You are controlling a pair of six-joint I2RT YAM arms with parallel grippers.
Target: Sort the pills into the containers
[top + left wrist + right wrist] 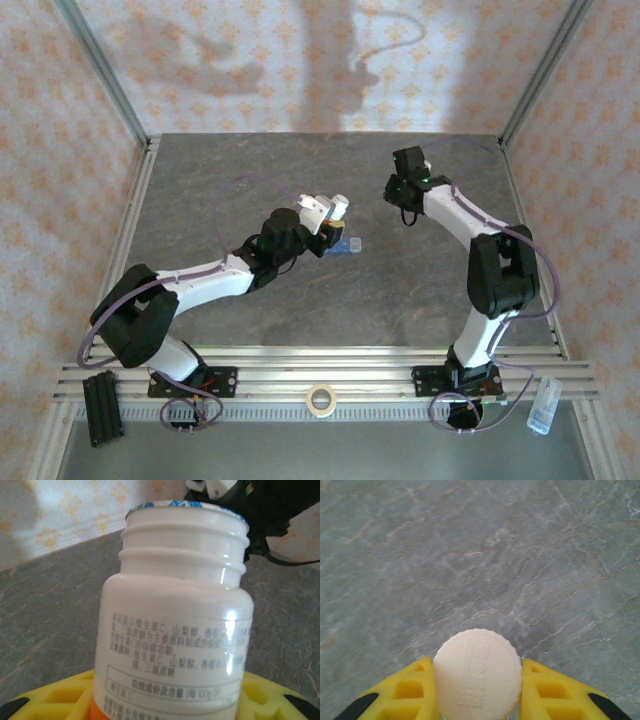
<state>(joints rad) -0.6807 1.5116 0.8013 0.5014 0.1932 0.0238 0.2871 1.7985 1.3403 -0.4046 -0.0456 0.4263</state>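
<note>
Between floral walls [250,60], grey veined tabletop [350,305] bears containers [347,246].

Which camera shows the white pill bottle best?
The left wrist view: the white pill bottle looms close, label and threaded neck clear. The top view shows it tiny in the left pincer. The right wrist view offers a ridged white cap.

Bright, even light comes from the near side. Far beyond the left tool [335,213], soft grey arm shadows fall on the back wall [300,60], whose pattern is washed pale. The overhead view is slightly soft. The bottle [175,630] in that tool is close enough to blur its print, and a glare streak runs down its right shoulder. In the right tool [477,680], the cap [477,672] is nearly overexposed and its embossing faint. The worktop [470,555] ahead is fairly sharp.
</note>
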